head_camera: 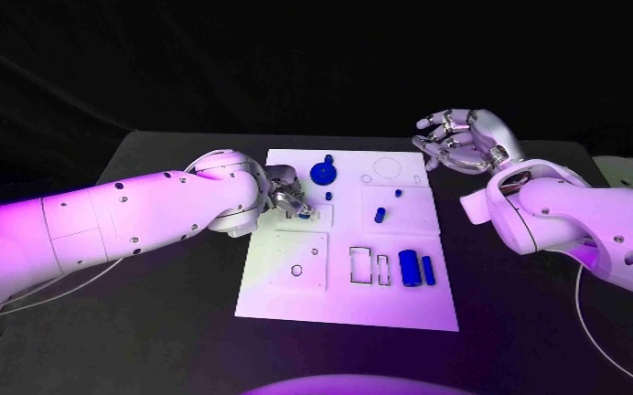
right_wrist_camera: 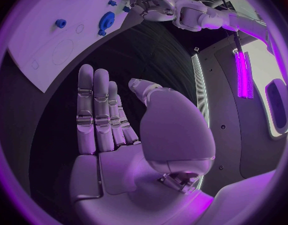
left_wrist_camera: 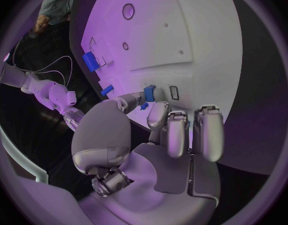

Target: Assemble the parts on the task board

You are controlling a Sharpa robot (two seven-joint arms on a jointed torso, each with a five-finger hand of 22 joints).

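Task looks early. On the task board (head_camera: pixel 346 308): a gear part (head_camera: pixel 323 173) at 12 o'clock, a small peg (head_camera: pixel 380 214) at centre, two blocks (head_camera: pixel 418 268) at 4, apparently loose. Left hand (head_camera: pixel 285 196) at the board's 9 edge pinches a small blue part (left_wrist_camera: pixel 149 93), prob. seating it. Right hand (head_camera: pixel 462 139) hovers at 1, fingers spread, holding nothing. Count: approx. 8 parts, 2 hands.

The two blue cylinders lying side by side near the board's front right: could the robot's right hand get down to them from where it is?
Probably yes. The right hand hovers open off the board's far right corner, and nothing stands over the blue cylinders.
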